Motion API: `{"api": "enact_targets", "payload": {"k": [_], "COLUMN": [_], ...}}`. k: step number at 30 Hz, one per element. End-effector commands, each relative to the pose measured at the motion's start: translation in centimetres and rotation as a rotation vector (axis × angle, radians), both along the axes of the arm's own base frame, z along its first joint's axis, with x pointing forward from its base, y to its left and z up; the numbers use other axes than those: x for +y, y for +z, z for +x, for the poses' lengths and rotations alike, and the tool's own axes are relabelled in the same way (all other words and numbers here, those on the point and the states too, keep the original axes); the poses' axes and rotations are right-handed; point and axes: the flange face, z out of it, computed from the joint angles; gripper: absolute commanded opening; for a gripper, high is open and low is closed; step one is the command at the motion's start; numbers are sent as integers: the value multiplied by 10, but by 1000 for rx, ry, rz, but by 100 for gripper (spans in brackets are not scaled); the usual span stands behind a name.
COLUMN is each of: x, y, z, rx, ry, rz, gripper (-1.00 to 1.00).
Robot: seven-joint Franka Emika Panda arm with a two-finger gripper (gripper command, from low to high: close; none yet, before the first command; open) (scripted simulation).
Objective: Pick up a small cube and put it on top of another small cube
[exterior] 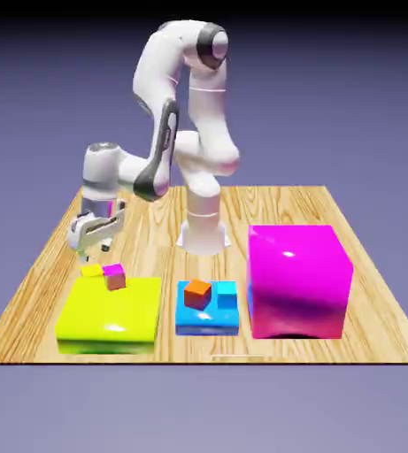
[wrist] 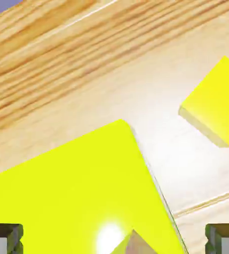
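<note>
One small yellow cube (exterior: 91,270) sits on the counter (exterior: 269,205) just behind the far left corner of the yellow-green slab (exterior: 110,317), close beside one small magenta-topped cube (exterior: 114,277), which rests at the slab's far edge; whether the two touch cannot be told. In the hand view the yellow cube (wrist: 215,103) shows at the right, apart from the slab (wrist: 71,193), which fills the lower left; a brown corner (wrist: 133,244) pokes up at the bottom edge, probably the magenta-topped cube. The gripper (exterior: 90,232) hangs above and just behind the two cubes, jaws spread wide with nothing between them; both fingertips (wrist: 4,237) show far apart at the hand view's bottom corners. Other things, counted: one slab, one flat blue block (exterior: 209,310) in the middle carrying one small orange cube (exterior: 197,293) and one small light blue cube, and one big magenta block (exterior: 297,281) at the exterior view's right. Nothing stands between the gripper and the yellow cube. No writing or labels readable.
</note>
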Motion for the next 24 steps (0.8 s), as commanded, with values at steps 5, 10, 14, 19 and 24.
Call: {"api": "enact_targets", "payload": {"k": [5, 10, 14, 19, 24], "x": [-25, -38, -40, -38, -39], "y": [-31, -50, -91, -120, -67], "z": [-35, -61, -60, -61, -60], "rx": [40, 67, 66, 67, 66], "ry": [-318, -523, -524, -523, -524], "rz": [86, 137, 138, 137, 138], "gripper": [0, 0, 0, -100, -100]}}
